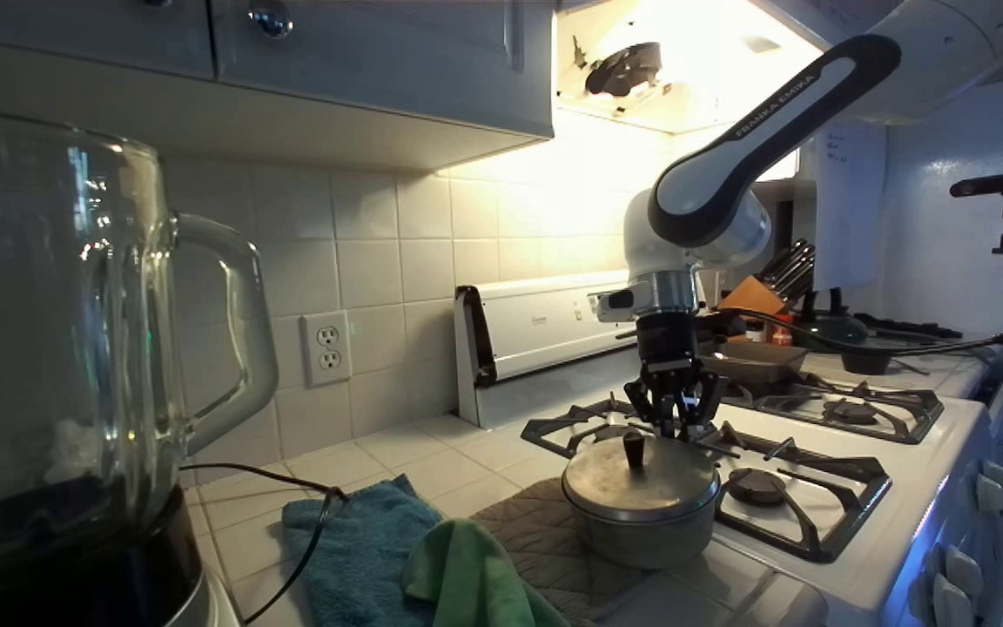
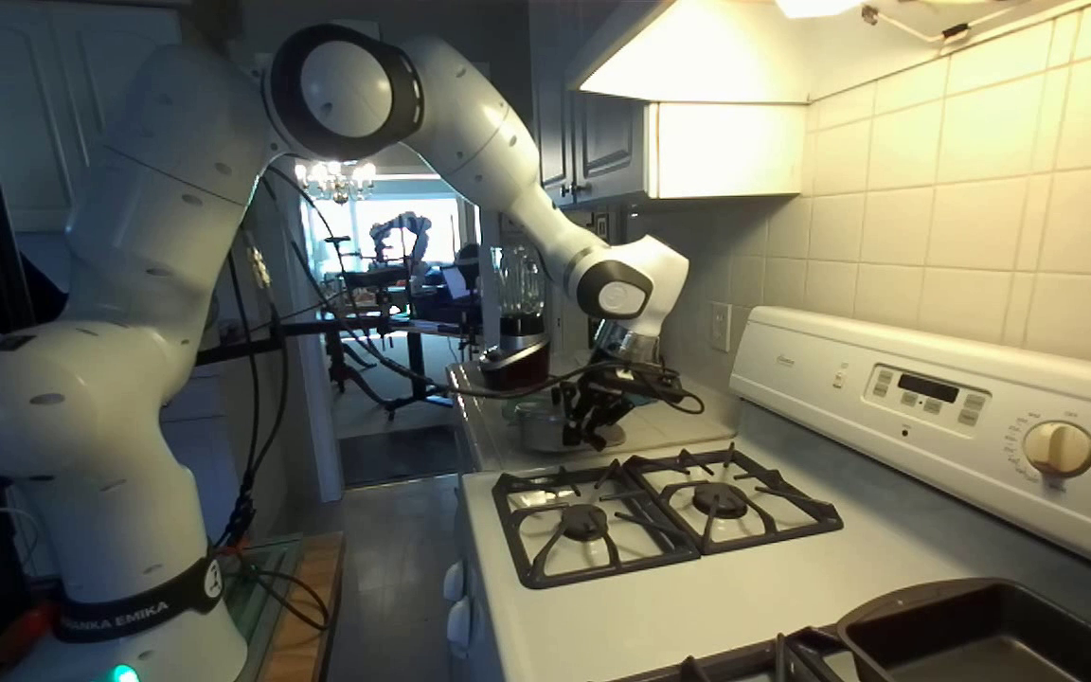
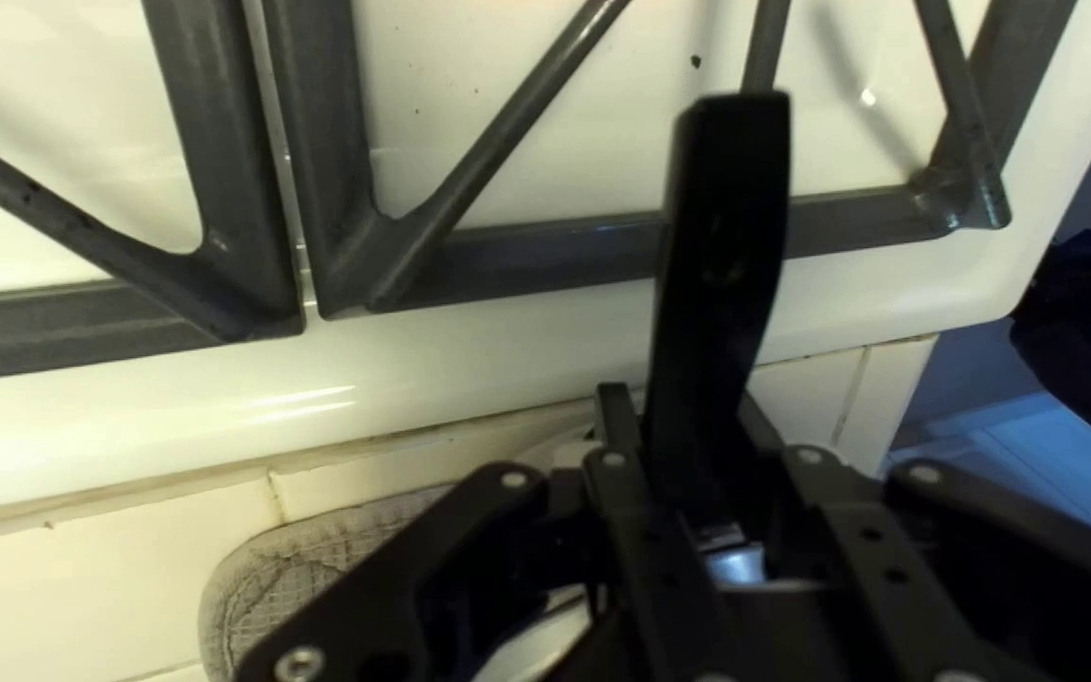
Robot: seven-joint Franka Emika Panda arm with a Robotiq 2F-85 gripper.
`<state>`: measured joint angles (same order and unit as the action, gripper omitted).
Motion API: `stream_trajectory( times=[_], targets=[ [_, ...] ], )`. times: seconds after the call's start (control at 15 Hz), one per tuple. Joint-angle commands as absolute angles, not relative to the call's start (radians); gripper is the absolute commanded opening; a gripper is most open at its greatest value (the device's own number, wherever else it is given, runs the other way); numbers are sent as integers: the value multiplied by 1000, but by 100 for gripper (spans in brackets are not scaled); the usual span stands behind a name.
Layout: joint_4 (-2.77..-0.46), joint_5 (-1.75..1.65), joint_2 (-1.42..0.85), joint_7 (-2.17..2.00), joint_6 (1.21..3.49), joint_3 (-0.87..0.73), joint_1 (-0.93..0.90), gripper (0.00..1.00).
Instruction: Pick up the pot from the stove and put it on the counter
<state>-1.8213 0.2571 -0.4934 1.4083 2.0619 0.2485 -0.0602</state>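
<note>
The silver-grey pot [image 1: 641, 514] with its lid and dark knob is at the counter's edge beside the stove, over the quilted mat. It also shows behind the gripper in an exterior view [image 2: 541, 431]. I cannot tell if it touches the mat. My gripper [image 1: 677, 425] is shut on the pot's black handle [image 3: 721, 208], which stands between the fingers in the wrist view [image 3: 688, 412]. Only a sliver of the lid shows there. The white stove [image 2: 564, 620] has black grates; its front edge lies under the handle tip. The whitish tiled counter [image 1: 414, 457] is left of the stove.
The grey quilted mat [image 1: 536, 531] lies on the counter. A blue towel [image 1: 362, 557] and a green cloth [image 1: 475, 575] lie beside it. A glass blender [image 1: 75, 348] stands nearby. A dark baking pan [image 2: 991, 635] sits on the stove's far grate. A knife block [image 1: 750, 298] stands behind.
</note>
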Motion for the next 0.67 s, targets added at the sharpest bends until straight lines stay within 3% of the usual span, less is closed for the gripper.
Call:
stream_trajectory(
  times=[0.0,0.4,0.53,0.6],
  targets=[
    [-1764,285,-539,1411,2013,259,-52,6],
    [-1771,252,-543,1393,2045,249,-68,6],
    [-1778,243,-539,1391,2050,248,-73,49],
    [-1781,239,-537,1388,2052,246,-76,52]
  ],
)
